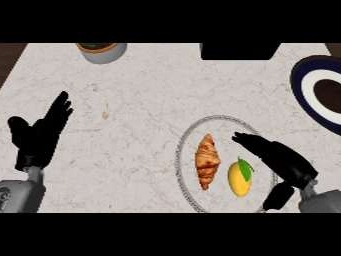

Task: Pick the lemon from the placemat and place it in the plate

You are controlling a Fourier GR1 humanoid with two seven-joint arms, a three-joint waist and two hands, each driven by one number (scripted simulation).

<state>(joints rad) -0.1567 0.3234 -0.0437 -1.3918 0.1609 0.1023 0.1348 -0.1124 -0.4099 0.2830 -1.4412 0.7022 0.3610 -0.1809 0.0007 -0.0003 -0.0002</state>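
Observation:
A yellow lemon point(239, 180) with a green leaf lies on a round grey-rimmed placemat point(191, 134), beside a brown croissant point(208, 161). My right hand point(284, 159) hovers just right of the lemon, fingers straight and stretched toward the upper left, thumb hanging low; it holds nothing and I cannot tell if it touches the lemon. The plate point(303, 90), dark blue with a white ring and dark centre, sits at the right edge of the counter. My left hand point(38, 132) rests open at the left, fingers pointing up.
A grey pot point(102, 51) with a green and orange rim stands at the back left. A black box point(239, 50) sits at the back centre. The marble counter ends in dark wood at both back corners.

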